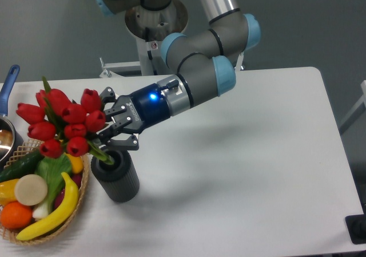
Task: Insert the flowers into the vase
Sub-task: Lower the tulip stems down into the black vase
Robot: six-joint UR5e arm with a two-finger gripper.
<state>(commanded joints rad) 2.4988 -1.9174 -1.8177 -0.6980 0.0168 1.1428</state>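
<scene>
The gripper (107, 137) is clamped on the green stems of the flowers (66, 122), holding them just above the vase (116, 177). The red tulip buds lie up and to the left of the vase, out over the far edge of the wicker fruit basket (68, 220), while the cut ends of the stems reach down and to the right into the vase's round mouth. So the long axis of the bunch runs on a slant, from upper left at the buds to lower right at the stem ends, tilted well away from upright.

The vase stands upright on the white bench (246, 171), directly below the gripper and just beside the basket, its mouth facing straight up. How deep the stems sit inside is hidden by the vase's rim and the gripper's fingers.

What matters for the coming move, as I judge it, is this mismatch: the vase's axis is vertical and the bunch leans left. Lowering along the slant, or tipping the bunch nearer upright, should let the stems slide further down before release. Released now, the heavy buds may lean towards the basket.
</scene>
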